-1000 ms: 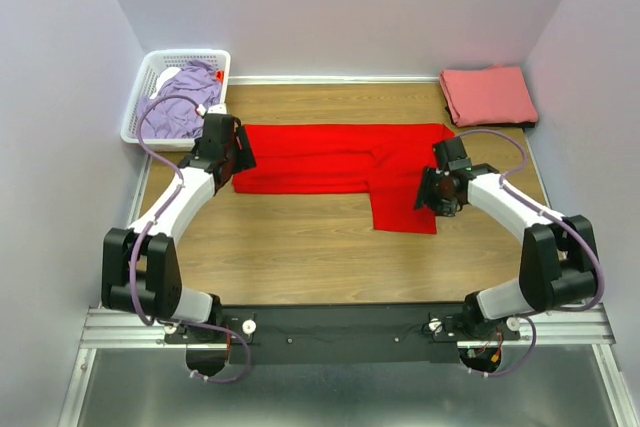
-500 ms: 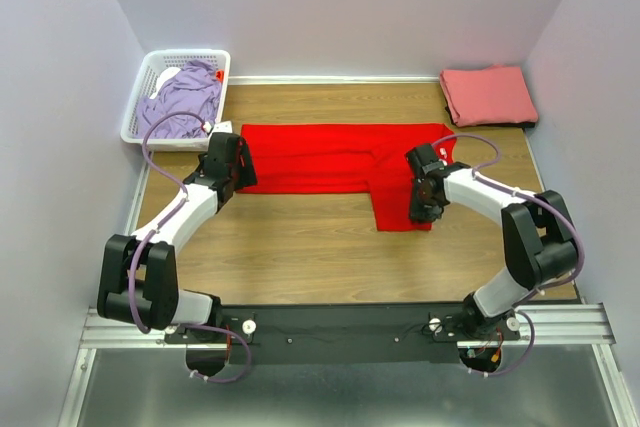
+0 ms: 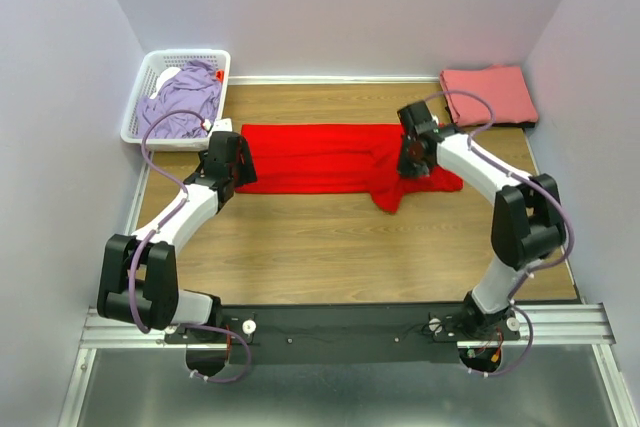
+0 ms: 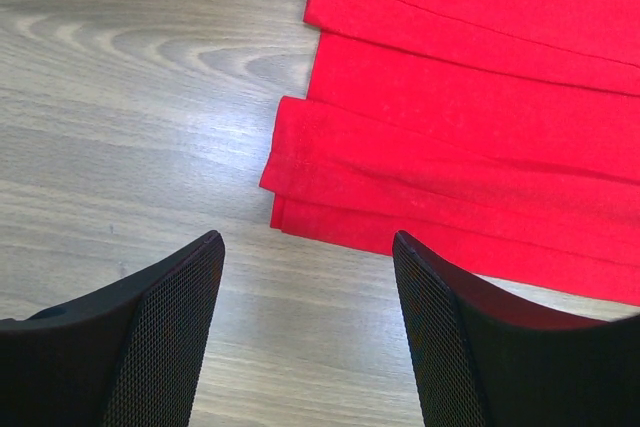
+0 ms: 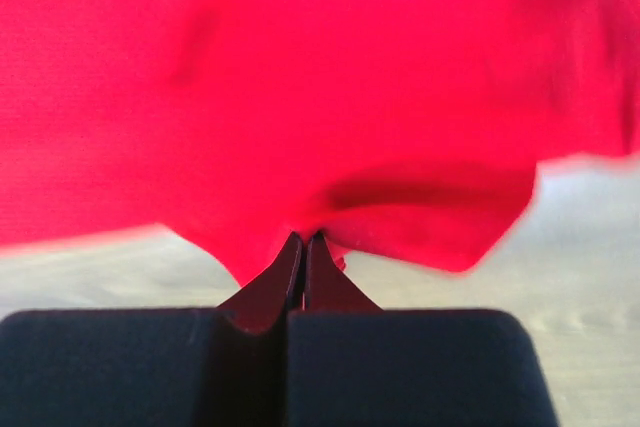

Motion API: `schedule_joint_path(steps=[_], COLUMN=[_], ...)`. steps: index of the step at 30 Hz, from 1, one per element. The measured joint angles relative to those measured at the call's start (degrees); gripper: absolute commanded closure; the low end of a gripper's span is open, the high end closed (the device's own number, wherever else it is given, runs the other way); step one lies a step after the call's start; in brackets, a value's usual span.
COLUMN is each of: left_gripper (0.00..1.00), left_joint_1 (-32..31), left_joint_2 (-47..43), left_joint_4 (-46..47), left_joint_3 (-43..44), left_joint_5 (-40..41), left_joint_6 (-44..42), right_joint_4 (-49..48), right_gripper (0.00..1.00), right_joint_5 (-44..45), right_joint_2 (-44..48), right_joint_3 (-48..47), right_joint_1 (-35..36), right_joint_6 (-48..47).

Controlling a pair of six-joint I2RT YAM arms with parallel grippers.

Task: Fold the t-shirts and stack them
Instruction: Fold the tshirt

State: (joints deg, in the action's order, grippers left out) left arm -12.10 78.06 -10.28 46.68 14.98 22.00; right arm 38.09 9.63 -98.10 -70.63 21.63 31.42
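The red t-shirt (image 3: 320, 157) lies folded lengthwise across the wooden table (image 3: 300, 247). My right gripper (image 3: 412, 161) is shut on the red t-shirt's cloth near its right end, and the right wrist view shows the red t-shirt (image 5: 300, 97) pinched and lifted between the closed tips of the right gripper (image 5: 303, 239). My left gripper (image 3: 228, 169) stands open just before the shirt's left end. In the left wrist view the folded corner of the red t-shirt (image 4: 330, 187) lies just beyond the open left gripper (image 4: 308, 247). A folded salmon-pink t-shirt (image 3: 488, 95) rests at the back right. The lavender t-shirt (image 3: 180, 102) lies in the basket.
The white lattice basket (image 3: 145, 82) stands on the table's back left corner. Walls close in the back and both sides. The arms' mounting rail (image 3: 340, 327) runs along the near edge.
My right gripper closed on the shirt's lower right flap and carried it up and back, bunching that end. The left gripper shifted slightly toward the shirt's left end and stayed open.
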Motion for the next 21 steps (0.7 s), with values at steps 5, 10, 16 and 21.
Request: schedule_joint_path(steps=[5, 10, 16, 21], left_gripper=[0.24, 0.24, 0.24, 0.24], left_joint_1=[0.00, -0.04, -0.04, -0.11], left_joint_2=[0.00, 0.02, 0.50, 1.25], left_joint_4=[0.02, 0.15, 0.31, 0.33], left_joint_3=[0.00, -0.07, -0.11, -0.13], left_joint_5=[0.00, -0.02, -0.02, -0.07], left_joint_6=[-0.15, -0.20, -0.35, -0.44], right_joint_4=[-0.66, -0.92, -0.70, -0.72], right_gripper=[0.99, 0.99, 0.99, 0.99], right_joint_5=[-0.07, -0.20, -0.20, -0.24], right_joint_2=[-7.69, -17.59, -25.29, -29.46], right_joint_3=[-13.25, -25.53, -35.52, -41.07], right_joint_1=[-1.14, -3.96, -7.23, -9.33], right_joint_6=[-0.76, -1.51, -1.49, -1.42])
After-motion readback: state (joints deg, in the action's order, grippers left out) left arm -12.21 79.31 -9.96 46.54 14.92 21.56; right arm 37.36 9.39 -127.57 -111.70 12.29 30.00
